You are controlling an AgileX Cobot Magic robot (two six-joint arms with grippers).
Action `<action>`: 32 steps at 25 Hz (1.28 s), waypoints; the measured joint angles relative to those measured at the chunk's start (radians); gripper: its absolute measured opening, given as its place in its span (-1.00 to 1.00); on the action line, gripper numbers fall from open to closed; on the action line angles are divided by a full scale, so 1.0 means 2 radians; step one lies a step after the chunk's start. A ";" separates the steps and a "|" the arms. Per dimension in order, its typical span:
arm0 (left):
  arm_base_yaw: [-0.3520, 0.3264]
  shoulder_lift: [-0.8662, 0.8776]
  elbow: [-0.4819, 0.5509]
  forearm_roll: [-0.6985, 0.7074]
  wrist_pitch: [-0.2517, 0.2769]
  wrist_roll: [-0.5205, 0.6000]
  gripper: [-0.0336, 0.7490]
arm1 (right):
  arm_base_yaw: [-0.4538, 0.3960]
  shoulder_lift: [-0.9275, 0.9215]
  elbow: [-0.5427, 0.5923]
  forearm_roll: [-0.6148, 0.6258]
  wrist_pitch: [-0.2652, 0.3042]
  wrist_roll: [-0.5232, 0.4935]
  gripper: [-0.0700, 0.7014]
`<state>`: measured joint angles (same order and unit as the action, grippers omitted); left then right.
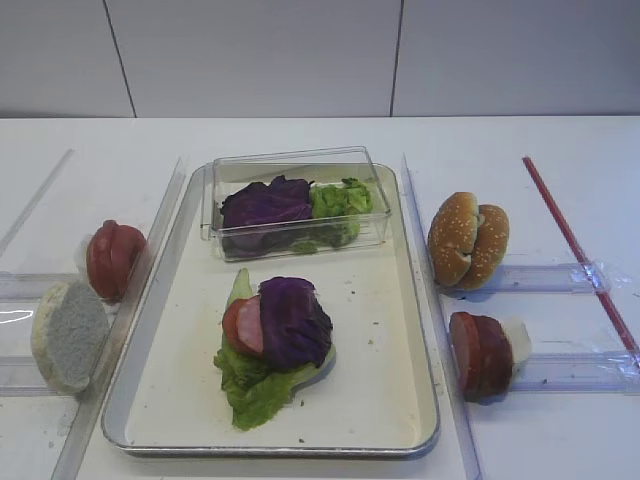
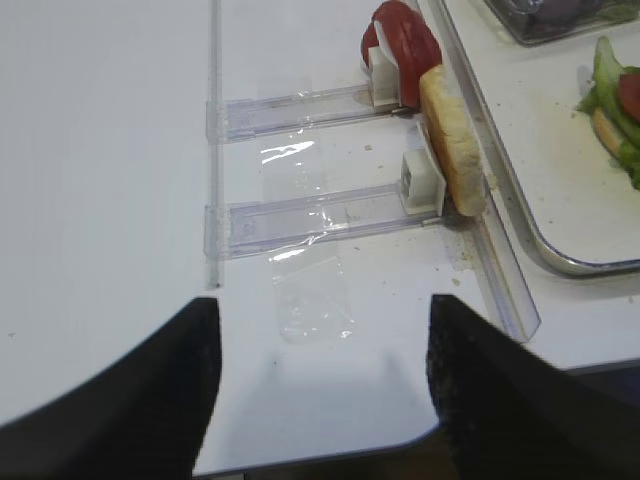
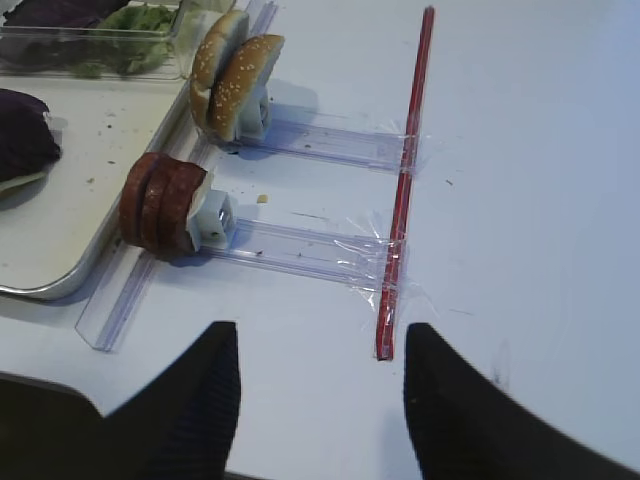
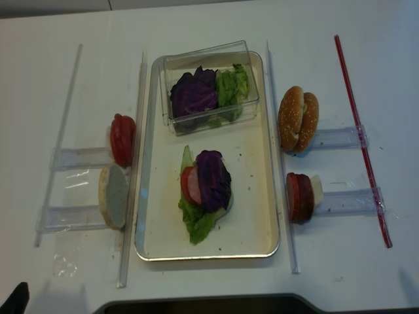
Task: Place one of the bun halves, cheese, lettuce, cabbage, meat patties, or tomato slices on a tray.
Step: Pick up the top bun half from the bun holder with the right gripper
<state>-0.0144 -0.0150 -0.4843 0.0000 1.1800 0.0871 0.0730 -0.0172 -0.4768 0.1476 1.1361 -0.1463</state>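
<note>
The metal tray [image 1: 385, 345] holds a stack of lettuce [image 1: 255, 385], a tomato slice [image 1: 243, 325] and cabbage [image 1: 293, 318]. Two sesame bun halves [image 1: 468, 240] stand on edge in a holder right of the tray, with the meat patties [image 1: 480, 355] in front of them. Left of the tray stand red tomato slices [image 1: 113, 260] and a pale bun half [image 1: 68, 335]. No cheese shows. My right gripper [image 3: 320, 330] hovers open and empty over bare table, near the patties [image 3: 160, 205]. My left gripper [image 2: 322, 302] is open and empty, short of the pale bun [image 2: 455, 150].
A clear plastic box [image 1: 295, 160] at the tray's far end contains more cabbage [image 1: 265, 205] and lettuce [image 1: 340, 200]. Narrow clear holders [image 1: 560, 278] flank the tray on both sides. A red strip [image 1: 575, 250] is taped along the far right.
</note>
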 joint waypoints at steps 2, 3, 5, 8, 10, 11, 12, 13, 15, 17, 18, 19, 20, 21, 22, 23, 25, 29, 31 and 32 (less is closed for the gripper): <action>0.000 0.000 0.000 0.000 0.000 0.000 0.17 | 0.000 0.000 0.000 0.000 0.000 0.000 0.20; 0.000 0.000 0.000 0.000 0.000 0.000 0.17 | 0.000 0.000 0.000 0.000 0.000 0.000 0.20; 0.000 0.000 0.000 0.000 0.000 0.000 0.17 | 0.000 0.000 0.000 0.000 0.000 0.000 0.20; 0.000 0.000 0.000 0.000 0.000 0.000 0.17 | 0.000 0.000 0.000 0.000 0.000 0.000 0.20; 0.000 0.000 0.000 0.000 0.000 0.000 0.17 | 0.000 0.000 0.000 0.000 0.000 0.002 0.20; 0.000 0.000 0.000 0.000 0.000 0.000 0.17 | 0.000 0.000 0.000 0.000 0.000 0.002 0.20; 0.000 0.000 0.000 0.000 0.000 0.000 0.17 | 0.000 0.000 0.000 0.001 0.000 0.002 0.20; 0.000 0.000 0.000 0.000 0.000 0.000 0.17 | 0.000 0.000 0.000 0.001 0.000 0.002 0.20; 0.000 0.000 0.000 0.000 0.000 0.000 0.17 | 0.000 0.000 0.000 0.001 0.000 0.003 0.20; 0.000 0.000 0.000 0.000 0.000 0.000 0.17 | 0.000 0.001 0.000 -0.003 0.000 0.016 0.20; 0.000 0.000 0.000 0.000 0.000 0.000 0.17 | 0.000 0.005 0.000 -0.008 0.000 0.028 0.20; 0.000 0.000 0.000 0.000 0.000 0.000 0.17 | 0.000 0.014 0.000 -0.013 0.000 0.037 0.20; 0.000 0.000 0.000 0.000 0.000 0.000 0.17 | 0.000 0.025 -0.001 -0.017 0.000 0.047 0.20; 0.000 0.000 0.000 0.000 0.000 0.000 0.17 | 0.000 0.039 -0.003 -0.018 0.000 0.056 0.20; 0.000 0.000 0.000 0.000 0.000 0.000 0.17 | 0.000 0.055 -0.005 -0.018 0.001 0.061 0.20; 0.000 0.000 0.000 0.000 0.000 0.000 0.17 | 0.000 0.072 -0.010 -0.018 0.000 0.064 0.20; 0.000 0.000 0.000 0.000 0.000 0.000 0.17 | 0.000 0.105 -0.020 -0.017 0.000 0.073 0.20; 0.000 0.000 0.000 0.000 0.000 0.000 0.17 | 0.000 0.175 -0.050 -0.015 -0.005 0.094 0.21; 0.000 0.000 0.000 0.000 0.000 0.000 0.17 | 0.000 0.215 -0.072 -0.015 -0.006 0.107 0.27; 0.000 0.000 0.000 0.000 0.000 0.000 0.17 | 0.000 0.235 -0.085 -0.015 -0.007 0.115 0.33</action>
<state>-0.0144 -0.0150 -0.4843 0.0000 1.1800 0.0871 0.0730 0.4524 -0.6462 0.1181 1.1221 0.0846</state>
